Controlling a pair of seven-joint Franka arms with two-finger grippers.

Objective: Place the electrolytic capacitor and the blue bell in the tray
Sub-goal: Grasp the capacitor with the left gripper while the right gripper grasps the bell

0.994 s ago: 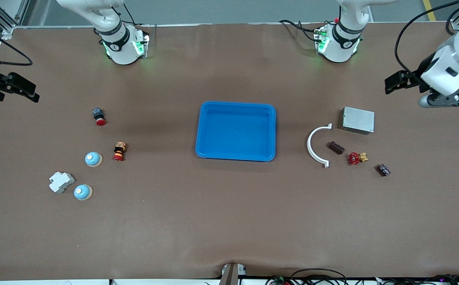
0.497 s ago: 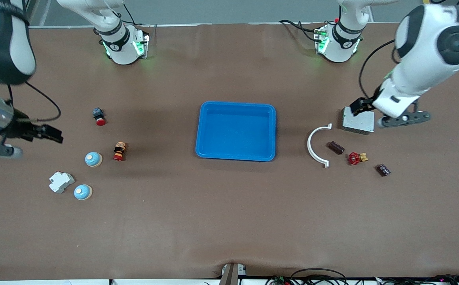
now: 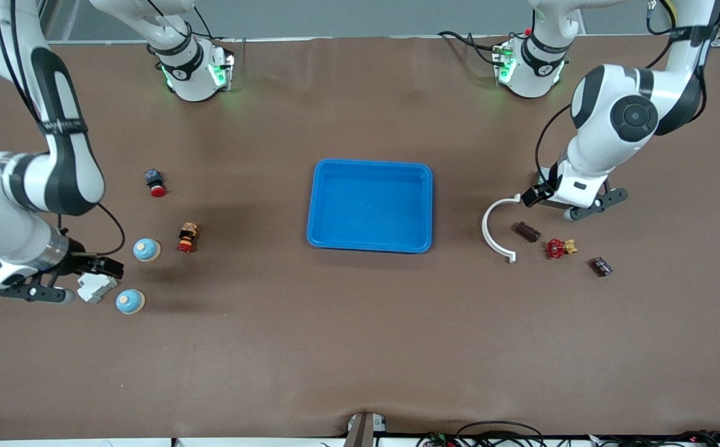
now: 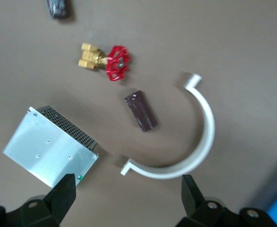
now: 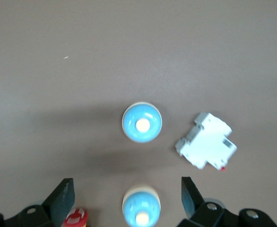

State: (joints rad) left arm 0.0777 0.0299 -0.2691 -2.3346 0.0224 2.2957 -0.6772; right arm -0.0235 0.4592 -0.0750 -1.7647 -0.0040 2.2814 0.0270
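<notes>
The blue tray [image 3: 318,205] lies at the table's middle. Two blue bells stand toward the right arm's end: one [image 3: 146,249] [image 5: 141,206] beside a red-capped part, one [image 3: 130,301] [image 5: 142,123] nearer the front camera. Two dark capacitors lie toward the left arm's end: one [image 3: 528,231] [image 4: 140,110] inside a white arc, one [image 3: 600,266] [image 4: 59,8] farther out. My right gripper [image 3: 100,268] [image 5: 126,198] is open and empty, over the table beside the bells. My left gripper [image 3: 532,196] [image 4: 128,198] is open and empty, over the arc's end and the grey box's corner.
A white breaker [image 3: 96,285] [image 5: 205,146] lies beside the nearer bell. A red-capped part [image 3: 187,238] and a red push button [image 3: 156,182] lie nearby. A white arc [image 3: 490,233] [image 4: 195,146], a red valve [image 3: 558,248] [image 4: 108,60] and a grey metal box [image 4: 48,145] surround the capacitors.
Both arms have swung in from the table's ends. The right gripper came over the breaker and bells. The left gripper came over the grey box toward the white arc.
</notes>
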